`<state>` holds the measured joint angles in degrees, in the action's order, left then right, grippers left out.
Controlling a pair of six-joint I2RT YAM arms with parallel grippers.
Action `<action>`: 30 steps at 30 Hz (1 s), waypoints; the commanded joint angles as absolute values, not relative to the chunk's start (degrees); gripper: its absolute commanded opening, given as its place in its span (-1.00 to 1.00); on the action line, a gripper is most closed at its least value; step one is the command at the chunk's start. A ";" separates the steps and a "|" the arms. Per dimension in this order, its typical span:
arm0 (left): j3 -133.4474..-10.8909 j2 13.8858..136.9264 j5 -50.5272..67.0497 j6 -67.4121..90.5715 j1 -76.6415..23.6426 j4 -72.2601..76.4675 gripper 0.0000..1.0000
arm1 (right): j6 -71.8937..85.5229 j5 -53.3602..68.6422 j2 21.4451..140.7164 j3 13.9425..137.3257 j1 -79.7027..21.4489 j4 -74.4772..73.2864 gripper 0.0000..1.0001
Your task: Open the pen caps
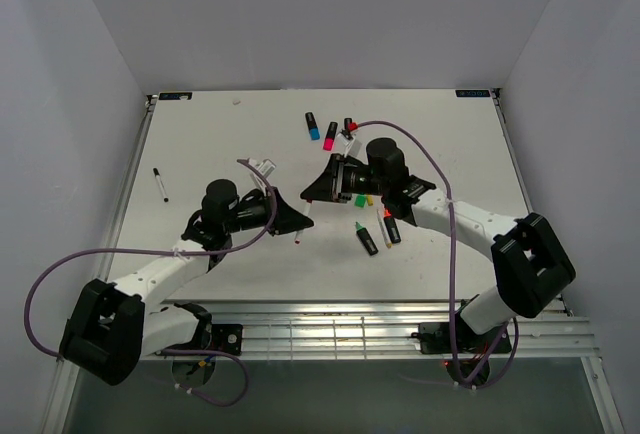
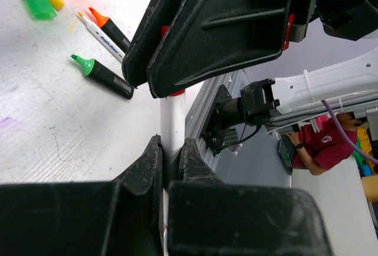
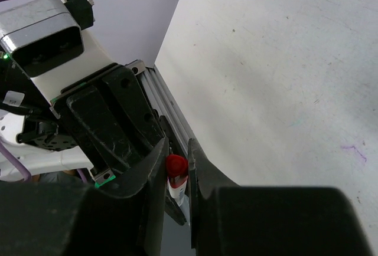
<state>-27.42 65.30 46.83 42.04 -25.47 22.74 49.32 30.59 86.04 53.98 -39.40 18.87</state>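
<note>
A thin white pen (image 2: 173, 117) runs between my two grippers. My left gripper (image 2: 171, 150) is shut on its white barrel; in the top view it (image 1: 298, 220) sits left of centre. My right gripper (image 3: 177, 153) is shut on the pen's red cap (image 3: 176, 164), which sits on the pen's end. In the top view the right gripper (image 1: 313, 192) meets the left one tip to tip above the table. A sliver of the red cap (image 2: 177, 93) shows under the right gripper's fingers (image 2: 207, 38) in the left wrist view.
Loose green (image 1: 359, 199) and yellow (image 1: 369, 199) caps, a green-tipped marker (image 1: 366, 238) and an orange-tipped marker (image 1: 391, 226) lie under the right arm. Capped blue (image 1: 312, 127) and pink (image 1: 330, 135) markers lie behind. A black-capped thin pen (image 1: 160, 184) lies far left.
</note>
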 commanded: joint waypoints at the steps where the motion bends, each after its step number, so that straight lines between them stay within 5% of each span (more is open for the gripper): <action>1: -25.76 65.83 46.93 45.17 -25.84 23.47 -1.00 | 44.84 26.03 87.97 61.68 -37.71 15.32 -0.85; 17: -15.21 71.45 39.20 48.95 -35.95 39.81 -1.00 | 47.38 29.08 100.01 78.56 -25.67 8.09 -0.85; 23: -15.29 75.05 33.15 53.51 -36.47 40.43 -1.00 | 35.79 27.96 105.47 86.48 -26.45 -13.32 -0.85; 30: -20.73 84.61 20.93 58.44 -43.66 40.61 -0.98 | 25.32 21.89 107.14 82.90 -29.09 -20.21 -0.85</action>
<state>-17.04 82.02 27.51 55.66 -40.64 39.05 31.42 24.91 106.78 84.31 -28.29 -15.07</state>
